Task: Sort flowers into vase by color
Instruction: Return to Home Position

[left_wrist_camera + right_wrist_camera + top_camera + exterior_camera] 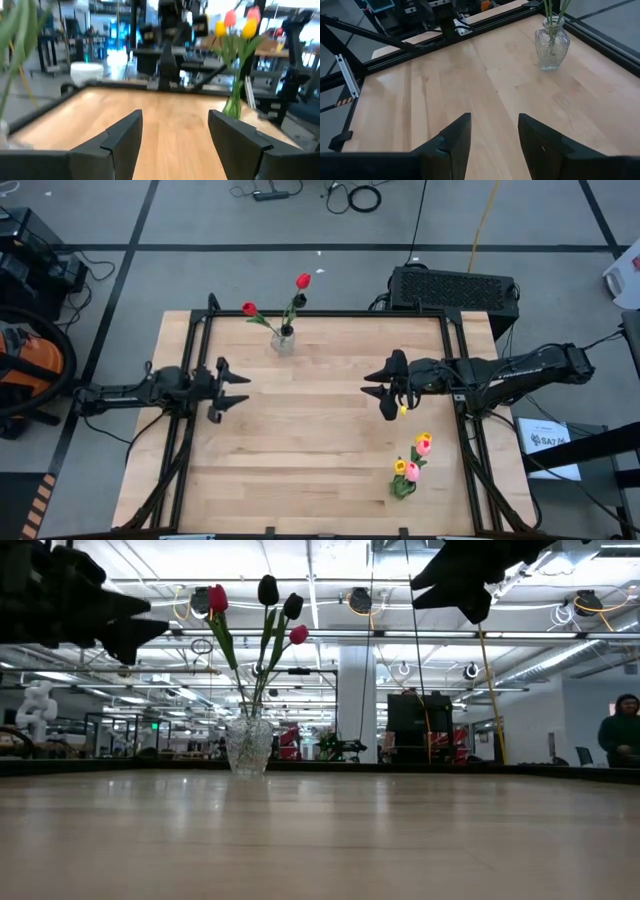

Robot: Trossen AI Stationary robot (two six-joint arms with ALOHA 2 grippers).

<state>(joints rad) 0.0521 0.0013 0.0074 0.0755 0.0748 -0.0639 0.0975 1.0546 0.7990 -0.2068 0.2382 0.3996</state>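
Observation:
A clear glass vase (283, 340) stands near the table's far edge and holds red and dark maroon tulips (267, 590) upright by their stems. It also shows in the right wrist view as a glass vase (551, 45). A second bunch of pink and yellow tulips (412, 465) stands near the table's near right corner; in the left wrist view it is the bunch (235, 30). My left gripper (243, 388) hovers open over the table's left middle. My right gripper (367, 385) hovers open over the right middle. Both hold nothing.
Bare wooden tabletop (310, 430) lies between the two grippers. A black metal frame (330, 315) runs along the table's edges. A black box (455, 288) sits beyond the far right corner. A person (622, 730) stands far off in the room.

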